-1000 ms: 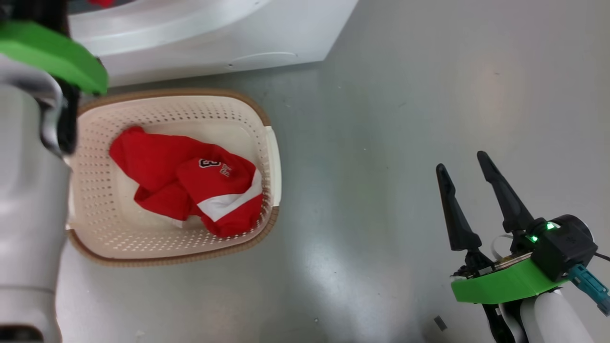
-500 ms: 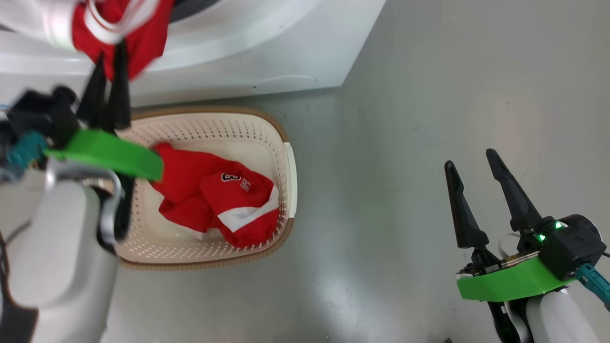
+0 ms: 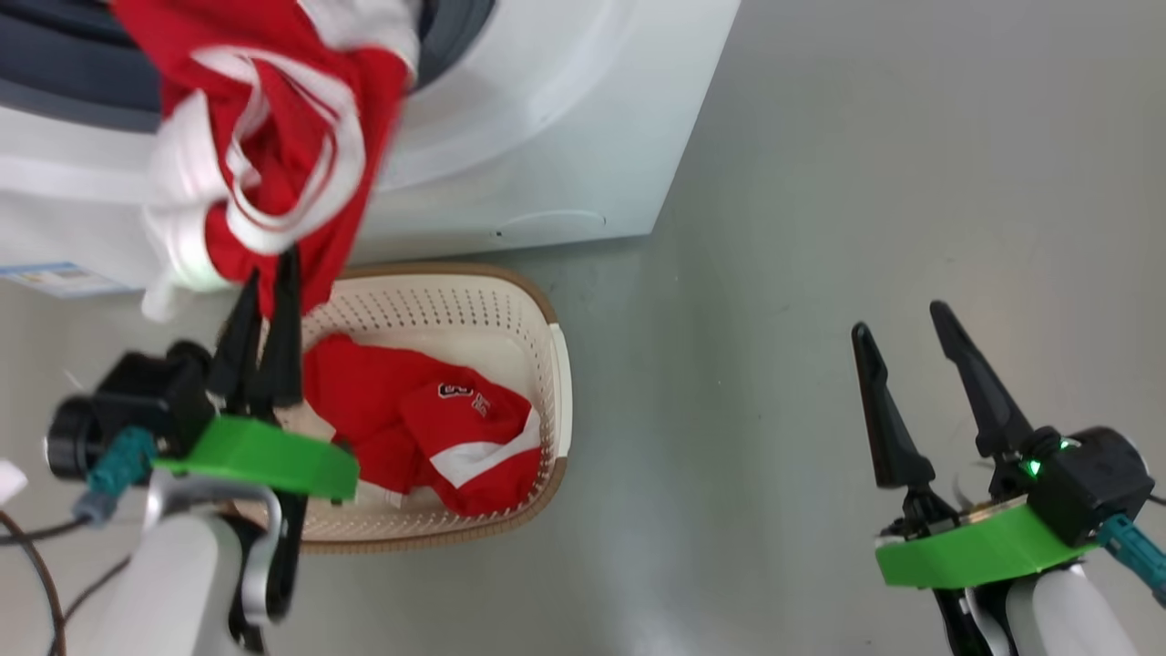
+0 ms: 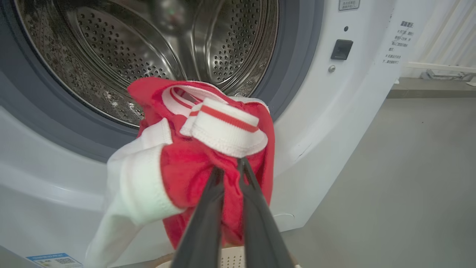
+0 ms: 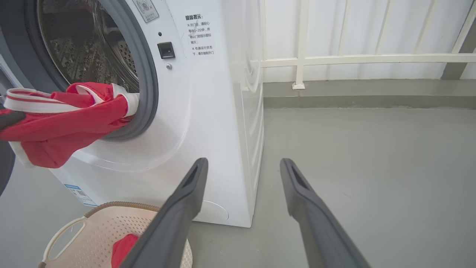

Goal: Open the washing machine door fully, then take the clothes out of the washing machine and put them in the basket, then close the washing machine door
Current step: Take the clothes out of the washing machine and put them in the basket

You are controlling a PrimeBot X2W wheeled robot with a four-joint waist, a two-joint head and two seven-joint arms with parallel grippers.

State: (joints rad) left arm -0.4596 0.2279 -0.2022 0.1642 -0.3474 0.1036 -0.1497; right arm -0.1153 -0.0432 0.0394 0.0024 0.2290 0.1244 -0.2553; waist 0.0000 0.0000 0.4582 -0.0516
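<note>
We note the left pincer clamped on a red garment. The basket lies near, at its 5 o'clock in the head view. The right pincer gapes wide, well apart.

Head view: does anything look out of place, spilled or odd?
Nothing is spilled or damaged. The left gripper pinches a red garment hanging before the washing machine; a second garment lies in the basket.

Grey floor, basket, washing machine
</note>
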